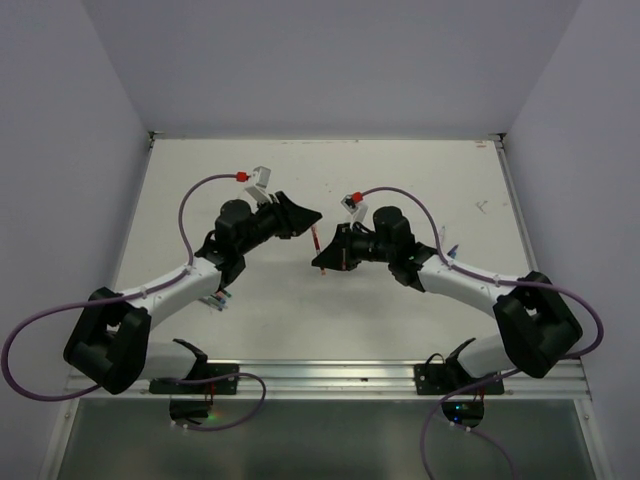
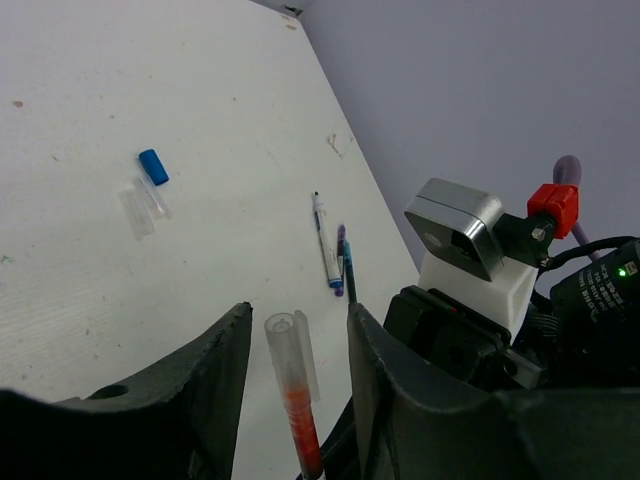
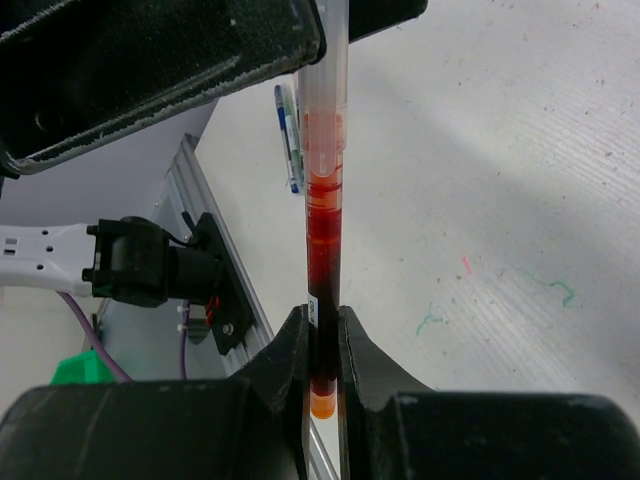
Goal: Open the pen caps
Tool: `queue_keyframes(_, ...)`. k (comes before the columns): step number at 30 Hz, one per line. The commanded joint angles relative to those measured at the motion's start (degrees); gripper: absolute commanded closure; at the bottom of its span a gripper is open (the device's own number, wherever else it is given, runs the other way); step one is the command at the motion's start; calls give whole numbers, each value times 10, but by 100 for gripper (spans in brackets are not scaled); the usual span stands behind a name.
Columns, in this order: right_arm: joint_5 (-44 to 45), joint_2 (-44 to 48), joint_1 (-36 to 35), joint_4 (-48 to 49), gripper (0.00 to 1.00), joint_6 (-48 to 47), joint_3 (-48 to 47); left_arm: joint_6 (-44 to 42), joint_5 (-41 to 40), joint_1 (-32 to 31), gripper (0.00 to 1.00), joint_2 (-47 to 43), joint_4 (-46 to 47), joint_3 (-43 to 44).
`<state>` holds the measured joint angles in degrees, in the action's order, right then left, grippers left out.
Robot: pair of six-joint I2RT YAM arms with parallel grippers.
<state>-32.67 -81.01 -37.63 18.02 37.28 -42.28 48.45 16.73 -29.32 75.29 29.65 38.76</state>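
Observation:
My right gripper is shut on the lower barrel of a red pen and holds it off the table; this also shows in the top view. The pen's clear cap is on its end and stands between the open jaws of my left gripper, with a gap on each side. In the right wrist view the capped end reaches up between the left fingers. A loose blue cap and loose clear caps lie on the table.
Several other pens lie side by side on the white table, also seen in the right wrist view. The two grippers meet near the table's middle. Grey walls stand on three sides.

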Motion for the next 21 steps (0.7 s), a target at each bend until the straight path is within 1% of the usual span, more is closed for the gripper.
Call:
queue_keyframes(1, -13, -9, -4, 23, 100, 6, -19, -5, 30, 1, 56, 5, 44, -2)
queue_keyframes(2, -12, -10, -4, 23, 100, 8, -19, -5, 31, 2, 60, 5, 43, -1)
queue_keyframes(3, -11, -12, -4, 24, 100, 10, -18, -5, 31, 2, 62, 6, 41, -1)
queue_keyframes(4, -12, -13, -3, 26, 100, 10, -18, -5, 33, 1, 66, 6, 41, -1)
queue_keyframes(7, -13, -19, -4, 29, 100, 11, -20, -4, 38, 1, 73, 13, 39, 3)
queue_keyframes(13, 1, -19, -4, 15, 100, 6, -28, -4, 46, 2, 100, 22, 38, 3)
queue_keyframes(15, 23, -16, -3, -9, 100, -3, -34, -5, 39, 2, 100, 22, 30, 3)
queue_keyframes(17, 51, -8, -5, -45, 100, -31, -42, -5, -2, 2, 100, 23, -11, 19)
queue_keyframes(18, 91, -6, -7, -82, 100, -39, -47, -5, -44, 1, 100, 25, -66, 30)
queue_keyframes(20, 137, 2, -12, -122, 100, -66, -53, 3, -94, 1, 100, 33, -125, 74)
queue_keyframes(21, 158, 2, -17, -153, 100, -74, -55, 8, -146, -2, 100, 37, -183, 91)
